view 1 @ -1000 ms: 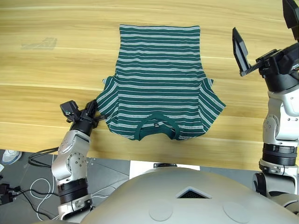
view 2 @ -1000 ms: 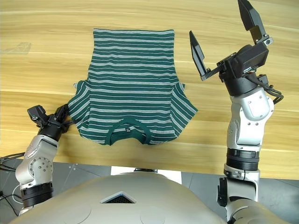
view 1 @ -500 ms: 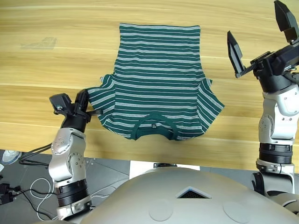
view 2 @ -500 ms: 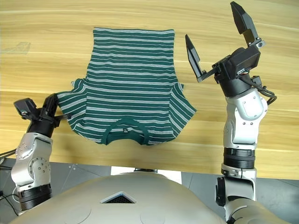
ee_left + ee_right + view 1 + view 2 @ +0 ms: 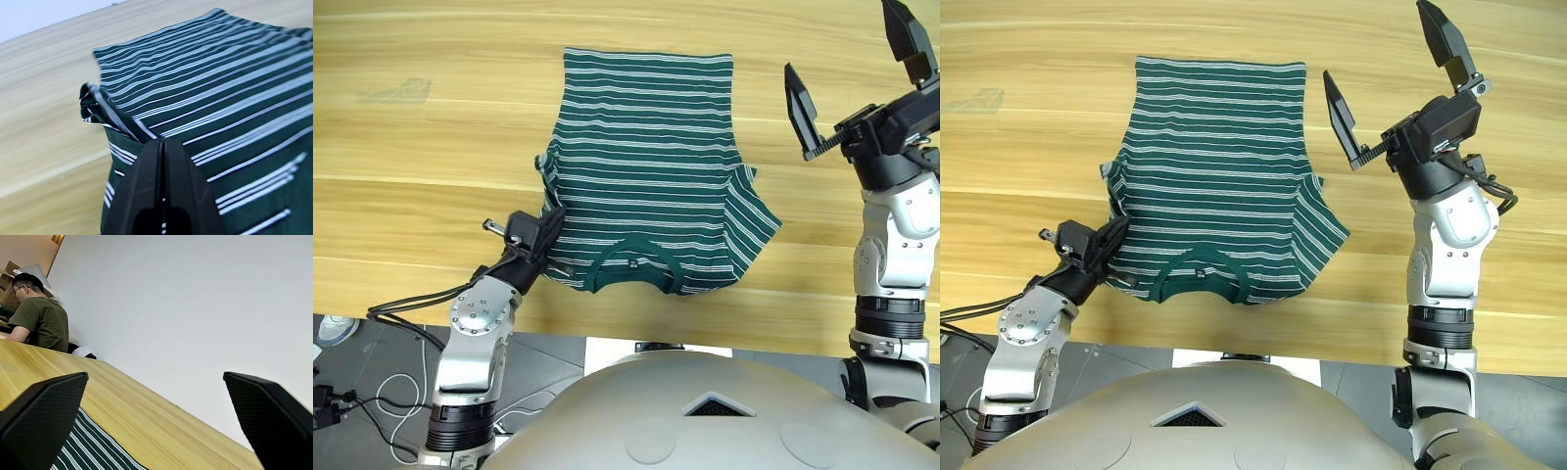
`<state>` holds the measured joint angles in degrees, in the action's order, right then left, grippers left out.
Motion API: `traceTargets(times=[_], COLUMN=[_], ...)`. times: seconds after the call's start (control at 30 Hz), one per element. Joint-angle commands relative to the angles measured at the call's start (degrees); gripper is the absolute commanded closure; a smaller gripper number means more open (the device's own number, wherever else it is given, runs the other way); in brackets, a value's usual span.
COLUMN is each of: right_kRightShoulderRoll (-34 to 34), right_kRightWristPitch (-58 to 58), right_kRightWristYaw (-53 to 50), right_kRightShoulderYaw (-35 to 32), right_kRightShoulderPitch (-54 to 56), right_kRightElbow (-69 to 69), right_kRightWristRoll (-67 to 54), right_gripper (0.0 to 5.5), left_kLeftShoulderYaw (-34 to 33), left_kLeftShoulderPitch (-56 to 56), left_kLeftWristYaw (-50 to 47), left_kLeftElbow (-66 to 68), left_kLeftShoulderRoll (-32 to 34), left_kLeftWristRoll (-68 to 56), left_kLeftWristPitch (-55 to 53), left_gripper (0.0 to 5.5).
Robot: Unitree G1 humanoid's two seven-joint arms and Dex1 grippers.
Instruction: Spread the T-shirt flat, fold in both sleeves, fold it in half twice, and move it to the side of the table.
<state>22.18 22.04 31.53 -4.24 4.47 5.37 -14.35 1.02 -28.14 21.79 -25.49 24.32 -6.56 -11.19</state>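
Left gripper [image 5: 543, 235], fingers closed tight, is pinching the left sleeve [image 5: 546, 176] inward over the T-shirt [image 5: 651, 147], which is lying spread on the table [image 5: 411, 147], collar toward the robot. Sleeve folding is judged to be in hand. Right gripper [image 5: 839, 44] is hovering wide open, empty; the right sleeve [image 5: 759, 220] is awaiting its fold next.

Head stereo pair: mounted high, looking forward and steeply down across the worktop [image 5: 431, 147] from its near edge. Both eyes share the whole T-shirt [image 5: 646, 157] and both arms, with a slight sideways offset. Left wrist camera: very close behind the closed jaws of the left gripper [image 5: 161, 141], low over the T-shirt, facing the far edge. Right wrist camera: raised, tilted upward between the spread jaws of the right gripper [image 5: 155, 376] toward the wall [image 5: 195, 308].
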Motion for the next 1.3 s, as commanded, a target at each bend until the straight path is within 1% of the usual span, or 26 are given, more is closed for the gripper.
traceTargets(times=[0.03, 0.13, 0.27, 0.4, 0.53, 0.6, 0.63, 0.7, 0.8, 0.87, 0.93, 1.0, 1.07, 1.17, 1.3], right_kRightShoulderRoll=[-0.1, -0.2, -0.3, -0.2, 0.0, 0.0, 0.0, 0.5, 2.1, 3.4, 4.5, 5.7, 6.0, 6.7, 7.9], right_kRightWristPitch=[0.3, 0.2, 0.1, -0.2, -0.8, -1.6, -1.9, -3.8, -10.2, -17.3, -27.3, -37.5, -44.5, -51.6, -58.7], right_kRightWristYaw=[0.2, 0.1, -0.3, -0.3, 0.2, 0.7, 0.9, 1.9, 4.3, 5.3, 4.8, 2.8, -0.8, -7.7, -14.6], right_kRightShoulderYaw=[0.3, 0.4, -0.2, -0.4, -0.3, -0.3, -0.3, -0.5, -2.1, -3.8, -6.2, -8.5, -10.4, -13.1, -10.7], right_kRightShoulderPitch=[-0.1, -0.3, -2.0, -3.0, -4.0, -4.8, -5.1, -6.2, -10.6, -14.9, -19.4, -23.8, -26.7, -27.8, -29.4], right_kRightElbow=[-0.3, -0.2, 0.4, 0.6, 1.2, 1.6, 1.8, 2.4, 4.6, 7.3, 11.2, 15.0, 16.5, 15.8, 15.7], right_kRightWristRoll=[0.8, 0.7, 0.4, 0.0, -0.8, -1.8, -2.2, -4.3, -10.7, -17.3, -27.4, -38.8, -45.0, -48.5, -43.1], right_gripper=[0.36, 0.36, 0.36, 0.36, 0.36, 0.36, 0.36, 0.36, 0.36, 0.36, 0.36, 0.36, 0.36, 0.36, 0.36], left_kLeftShoulderYaw=[1.9, 3.6, 4.4, 6.8, 8.3, 9.4, 9.7, 8.9, 2.8, -1.8, -6.9, -14.9, -20.9, -25.0, -26.3], left_kLeftShoulderPitch=[0.1, 0.4, 1.6, 2.1, 1.6, 0.7, 0.1, -2.3, -3.1, -2.9, -3.5, -0.5, 3.1, 4.6, 5.5], left_kLeftWristYaw=[0.5, 0.6, -0.7, -0.2, 1.7, 4.1, 5.5, 9.5, 11.9, 12.0, 12.5, 6.9, -0.1, -6.0, -9.9], left_kLeftElbow=[-1.2, -2.1, -1.2, -1.8, -4.7, -7.2, -8.5, -13.4, -17.9, -19.0, -19.7, -16.9, -13.3, -11.9, -10.5], left_kLeftShoulderRoll=[0.6, 1.0, 1.5, 1.6, 2.0, 2.4, 2.5, 2.0, 1.7, 1.6, 1.9, 0.4, -1.2, -2.8, -3.7], left_kLeftWristRoll=[2.7, 5.1, 8.9, 11.5, 11.3, 9.2, 7.3, -1.5, -14.2, -20.7, -25.3, -28.7, -30.2, -30.7, -28.8], left_kLeftWristPitch=[2.0, 1.9, -1.6, -2.5, -3.0, -2.6, -2.4, -3.4, -5.8, -6.7, -5.5, -6.5, -8.0, -9.1, -10.1], left_gripper=[5.49, 5.49, 5.49, 5.49, 4.88, 4.59, 4.43, 4.11, 3.58, 3.47, 3.47, 3.47, 3.47, 3.47, 3.47])
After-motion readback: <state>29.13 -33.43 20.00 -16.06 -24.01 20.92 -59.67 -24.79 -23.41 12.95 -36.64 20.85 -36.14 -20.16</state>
